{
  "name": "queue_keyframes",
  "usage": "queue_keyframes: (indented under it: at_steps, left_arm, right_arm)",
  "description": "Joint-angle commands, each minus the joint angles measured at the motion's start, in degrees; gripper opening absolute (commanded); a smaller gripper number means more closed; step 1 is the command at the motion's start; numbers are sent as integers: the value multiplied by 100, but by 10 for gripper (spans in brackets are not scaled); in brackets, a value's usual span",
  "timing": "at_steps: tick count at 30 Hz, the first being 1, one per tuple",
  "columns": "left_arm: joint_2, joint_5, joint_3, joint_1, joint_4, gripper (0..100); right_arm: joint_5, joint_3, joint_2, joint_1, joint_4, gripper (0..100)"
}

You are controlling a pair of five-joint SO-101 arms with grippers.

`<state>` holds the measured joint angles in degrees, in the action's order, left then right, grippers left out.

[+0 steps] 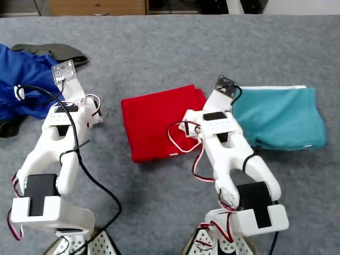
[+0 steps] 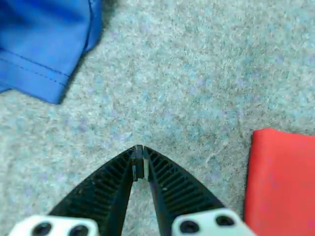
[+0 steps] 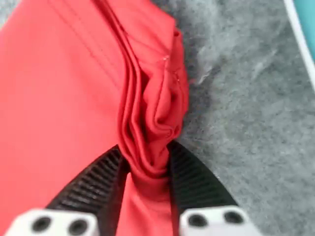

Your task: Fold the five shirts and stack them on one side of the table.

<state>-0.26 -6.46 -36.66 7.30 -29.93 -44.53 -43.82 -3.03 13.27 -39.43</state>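
Observation:
A folded red shirt (image 1: 156,122) lies at the table's middle. My right gripper (image 3: 146,167) is shut on the bunched layers at its right edge (image 3: 157,108); in the high view that arm (image 1: 218,125) stands between the red shirt and a folded teal shirt (image 1: 281,117) to the right. A crumpled blue shirt (image 1: 21,79) lies at the far left, its hem (image 2: 44,54) beyond my left gripper (image 2: 138,169). That gripper is shut on nothing, low over bare carpet between the blue shirt and the red shirt (image 2: 280,182).
A dark olive garment (image 1: 58,52) lies behind the blue shirt, and a dark piece (image 1: 8,127) sticks out below it. A white edge (image 1: 276,87) shows along the teal shirt's far side. Grey carpet (image 1: 159,53) covers the table, open at the back.

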Motion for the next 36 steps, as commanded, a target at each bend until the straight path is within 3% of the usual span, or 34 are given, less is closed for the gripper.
queue_keyframes:
  at_steps: [1,8,15,25,36]
  left_arm:
    - [-31,0,316,-35,79,21]
    - [-40,0,308,-26,79,21]
    - [-48,0,299,-18,79,21]
    - [-66,185,273,-18,79,21]
    - [-66,202,273,-18,79,19]
  right_arm:
    - [79,119,-312,-13,-149,52]
    - [88,198,-312,-40,-246,5]
    - [114,1156,-312,-48,-1187,3]
    - [1169,2809,-277,-303,-2374,3]
    - [2444,3873,-268,-1437,-3103,3]
